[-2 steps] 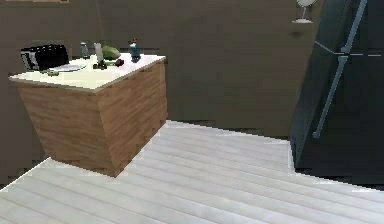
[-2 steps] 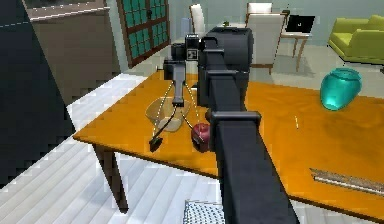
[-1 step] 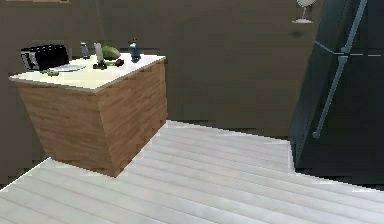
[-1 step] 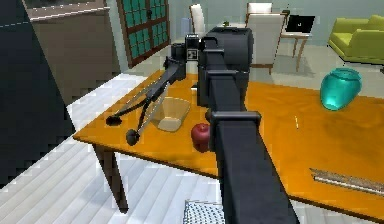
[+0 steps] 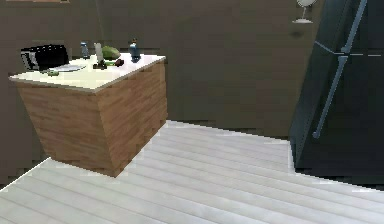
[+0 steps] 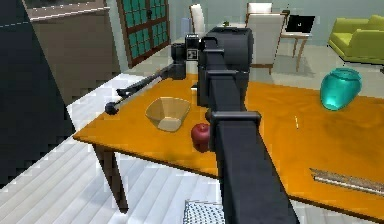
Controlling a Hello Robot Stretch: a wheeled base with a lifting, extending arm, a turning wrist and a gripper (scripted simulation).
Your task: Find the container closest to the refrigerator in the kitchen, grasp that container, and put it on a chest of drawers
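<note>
**Fig. Closing on the container before the grasp.**

- Facing the dark refrigerator (image 5: 345,90) at three o'clock in the forward view.
- Sharing that view with a wooden counter (image 5: 95,110) at nine o'clock, loaded with small kitchen items.
- Looking, in the arm side view, across an orange table (image 6: 290,140) set near the refrigerator's dark side at nine o'clock.
- Reaching over the tabletop with the arm (image 6: 235,130), running from six o'clock up toward twelve.
- Passing a teal vase (image 6: 340,88) at two o'clock, well apart from the reach.
- Taking the tan open container (image 6: 168,113), resting on the table at ten o'clock from the picture's centre, as the task's thing by judgement, as the vessel nearest the refrigerator side.
- Noting a red apple (image 6: 202,135) just beside it, at its four o'clock.
- Placing the gripper (image 6: 180,66) at twelve o'clock from the container, beyond its far rim. Not being able to tell whether anything is in its grasp, given the tabletop clutter behind it.
- Seeing the gripper's dark finger (image 6: 140,88) slanting toward nine o'clock, above the table.

Doing the step well, by judgement:
- Drawing the arm in until the gripper is standing over the container's rim.
- Lowering straight down and steering clear of the apple.
- Lifting fully clear before turning the base.
</note>
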